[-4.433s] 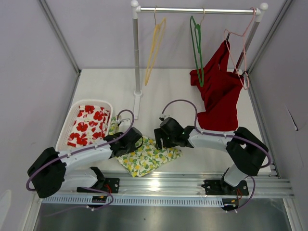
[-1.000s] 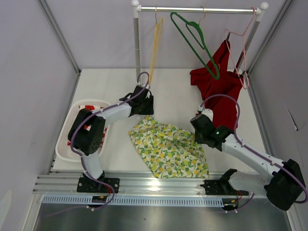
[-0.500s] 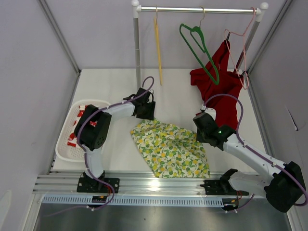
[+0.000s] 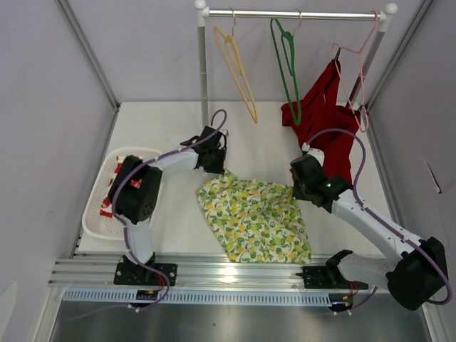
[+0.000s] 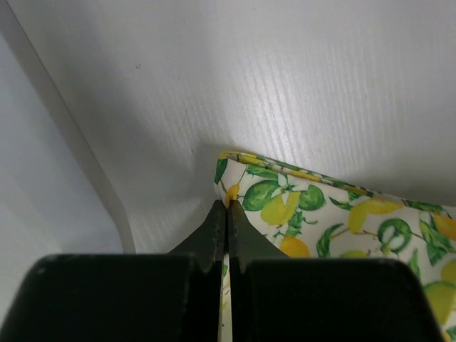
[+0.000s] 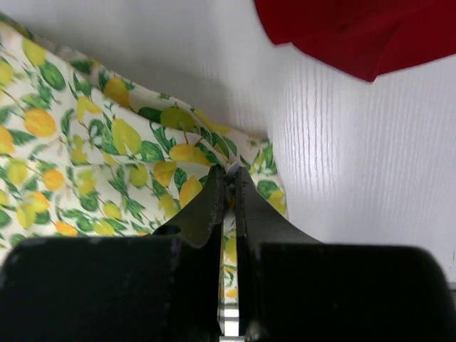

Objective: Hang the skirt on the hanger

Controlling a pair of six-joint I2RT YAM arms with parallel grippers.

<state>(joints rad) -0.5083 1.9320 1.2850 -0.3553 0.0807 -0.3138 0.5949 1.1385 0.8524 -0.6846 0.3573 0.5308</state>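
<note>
The skirt [image 4: 253,217], white with a lemon print, lies rumpled on the table between the two arms. My left gripper [image 4: 221,171] is shut on the skirt's far left corner; in the left wrist view the left gripper [image 5: 226,206] pinches the hem of the skirt [image 5: 320,214]. My right gripper [image 4: 296,191] is shut on the far right corner; its wrist view shows the right gripper [image 6: 230,179] clamping a fold of the skirt [image 6: 85,157]. A yellow hanger [image 4: 239,71] and a green hanger [image 4: 287,68] hang bare on the rail, far above both grippers.
A pink hanger [image 4: 356,71] at the rail's right end carries a red garment [image 4: 320,125], whose hem [image 6: 356,28] hangs close to my right gripper. The rack's post [image 4: 203,78] stands behind my left gripper. A white basket [image 4: 92,221] with red floral cloth sits at the left.
My left gripper has shut on the skirt's far left corner. The right gripper keeps its grip and has shifted slightly farther back. The yellow and green hangers have swung on the rail.
</note>
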